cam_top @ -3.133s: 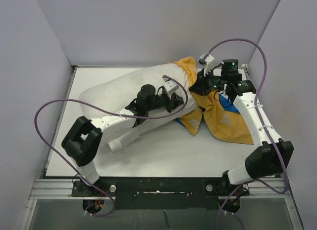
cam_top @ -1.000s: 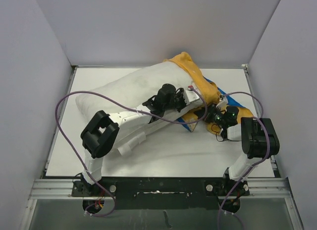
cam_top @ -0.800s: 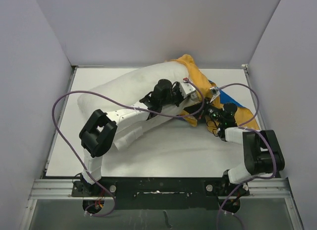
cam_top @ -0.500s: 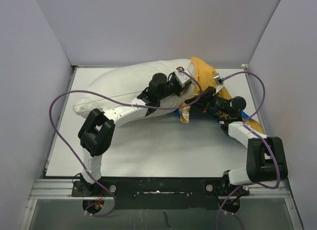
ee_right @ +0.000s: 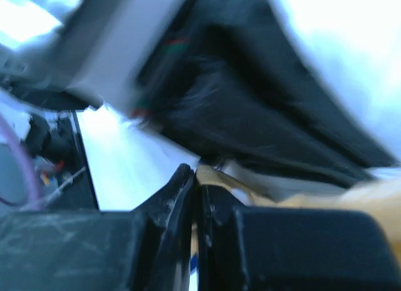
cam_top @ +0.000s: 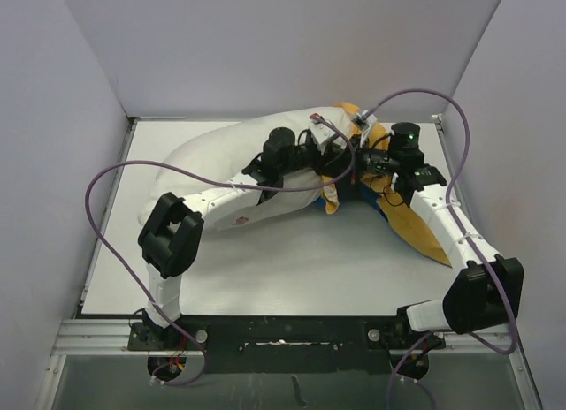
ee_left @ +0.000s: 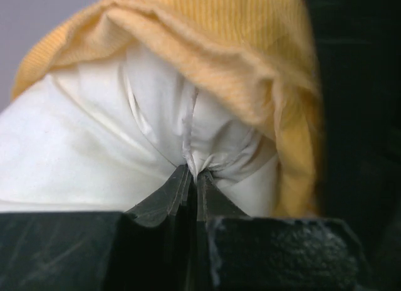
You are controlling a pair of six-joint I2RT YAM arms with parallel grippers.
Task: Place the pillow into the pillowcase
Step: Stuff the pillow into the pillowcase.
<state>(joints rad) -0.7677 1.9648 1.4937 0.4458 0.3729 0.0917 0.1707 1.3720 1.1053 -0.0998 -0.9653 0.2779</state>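
Smooth white cloth pillow (ee_left: 75,153), ribbed matt yellow cloth pillowcase (ee_left: 250,59).

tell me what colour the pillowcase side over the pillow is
Mustard yellow. The pillowcase shows it best in the left wrist view, draped over the white pillow.

Right hand (ee_right: 195,175) pinches yellow pillowcase (ee_right: 369,200) edge; view blurred.

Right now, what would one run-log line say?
left end effector: shut on pillow | right end effector: shut on pillowcase | pillow: partly inside
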